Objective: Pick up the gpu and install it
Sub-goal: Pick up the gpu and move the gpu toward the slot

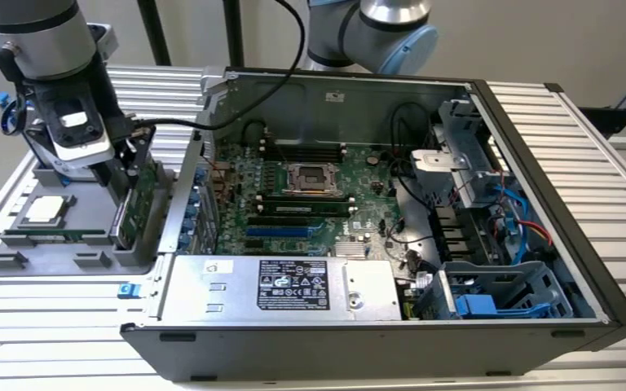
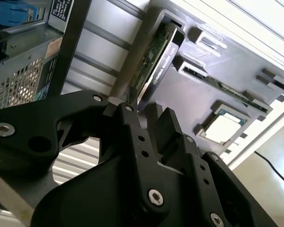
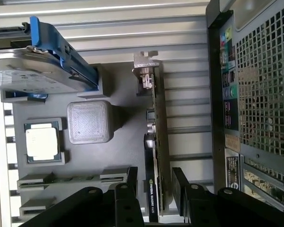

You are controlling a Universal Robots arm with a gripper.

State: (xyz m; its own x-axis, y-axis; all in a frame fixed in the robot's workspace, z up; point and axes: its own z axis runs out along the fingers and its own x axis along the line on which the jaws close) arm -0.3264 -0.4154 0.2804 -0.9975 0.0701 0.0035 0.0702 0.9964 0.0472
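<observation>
The gpu [image 1: 139, 210] stands on edge in a slot of the grey holder tray [image 1: 30, 257], at the exterior view's left, beside the open computer case [image 1: 531, 204]. Its green board, black shroud and silver bracket show in the first wrist view [image 3: 156, 137], and its edge shows in the second wrist view [image 2: 154, 61]. My gripper [image 1: 128, 175] hangs directly over the card. Its black fingers [image 3: 132, 177] straddle the card's shroud end with a small gap on each side, so it is open [image 3: 155, 178] [image 2: 142, 111] and not gripping.
The tray also holds a processor chip [image 3: 41, 143], a memory stick [image 3: 61, 178], a silver block [image 3: 88, 121] and a hard drive in a blue frame [image 3: 33, 71]. Inside the case lie the motherboard [image 1: 302, 195], power supply [image 1: 291, 285] and loose cables [image 1: 509, 220].
</observation>
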